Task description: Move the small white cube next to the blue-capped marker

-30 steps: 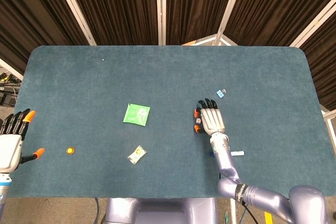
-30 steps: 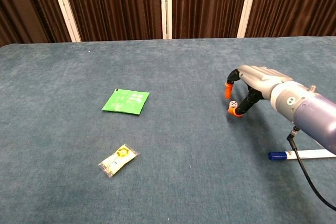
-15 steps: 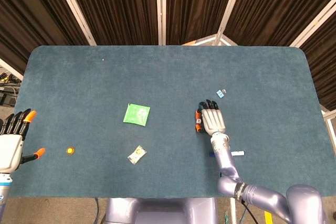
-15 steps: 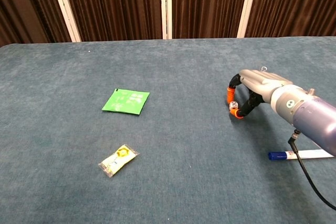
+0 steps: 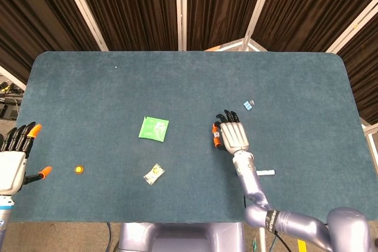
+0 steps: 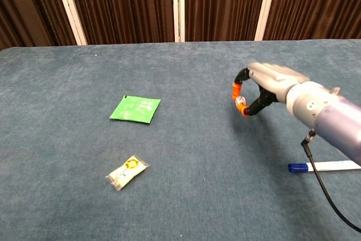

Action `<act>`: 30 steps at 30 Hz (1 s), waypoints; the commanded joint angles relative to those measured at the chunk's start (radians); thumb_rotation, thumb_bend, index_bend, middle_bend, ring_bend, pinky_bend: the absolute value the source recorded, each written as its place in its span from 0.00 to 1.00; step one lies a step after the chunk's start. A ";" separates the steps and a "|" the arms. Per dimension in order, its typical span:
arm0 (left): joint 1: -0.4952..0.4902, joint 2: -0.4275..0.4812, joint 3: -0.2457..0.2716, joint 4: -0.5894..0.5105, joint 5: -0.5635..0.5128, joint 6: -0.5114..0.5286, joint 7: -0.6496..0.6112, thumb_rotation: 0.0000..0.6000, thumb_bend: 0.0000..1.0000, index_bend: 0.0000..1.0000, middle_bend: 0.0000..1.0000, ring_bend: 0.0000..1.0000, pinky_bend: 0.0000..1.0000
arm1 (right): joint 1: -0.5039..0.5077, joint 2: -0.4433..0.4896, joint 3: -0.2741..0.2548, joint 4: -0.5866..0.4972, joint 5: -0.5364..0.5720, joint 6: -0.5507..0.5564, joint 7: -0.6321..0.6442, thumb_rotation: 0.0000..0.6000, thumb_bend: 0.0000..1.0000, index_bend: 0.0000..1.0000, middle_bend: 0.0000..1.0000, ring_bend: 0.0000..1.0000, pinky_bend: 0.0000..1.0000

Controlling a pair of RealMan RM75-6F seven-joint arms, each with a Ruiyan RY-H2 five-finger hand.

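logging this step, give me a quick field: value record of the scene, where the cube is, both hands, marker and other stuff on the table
cube: small white cube pinched between orange fingertips of the right hand, lifted off the table
right hand: over the table's right half, up and left of the marker
blue-capped marker: lies flat near the front right, apart from the cube
left hand: at the table's left edge, fingers apart, holding nothing
green packet: flat, left of centre
yellow sachet: nearer the front edge
orange disc: near the left hand
small blue item: beyond the right hand
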 commanded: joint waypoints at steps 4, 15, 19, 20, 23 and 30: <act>0.002 0.002 0.001 -0.003 0.000 0.003 0.001 1.00 0.00 0.00 0.00 0.00 0.00 | -0.042 0.127 -0.012 -0.202 -0.075 0.100 -0.042 1.00 0.46 0.55 0.19 0.00 0.00; 0.014 0.009 0.014 -0.039 0.038 0.037 0.026 1.00 0.00 0.00 0.00 0.00 0.00 | -0.101 0.248 -0.025 -0.351 -0.071 0.168 -0.062 1.00 0.40 0.51 0.16 0.00 0.00; 0.017 0.012 0.015 -0.048 0.047 0.047 0.028 1.00 0.00 0.00 0.00 0.00 0.00 | -0.112 0.270 -0.032 -0.368 -0.066 0.178 -0.063 1.00 0.37 0.40 0.11 0.00 0.00; 0.016 0.012 0.015 -0.051 0.050 0.047 0.029 1.00 0.00 0.00 0.00 0.00 0.00 | -0.119 0.282 -0.036 -0.382 -0.069 0.182 -0.061 1.00 0.37 0.34 0.09 0.00 0.00; 0.015 0.011 0.017 -0.057 0.050 0.042 0.036 1.00 0.00 0.00 0.00 0.00 0.00 | -0.130 0.302 -0.045 -0.406 -0.078 0.192 -0.056 1.00 0.36 0.27 0.06 0.00 0.00; 0.018 0.010 0.022 -0.067 0.065 0.051 0.051 1.00 0.00 0.00 0.00 0.00 0.00 | -0.168 0.349 -0.070 -0.427 -0.107 0.214 -0.014 1.00 0.35 0.25 0.04 0.00 0.00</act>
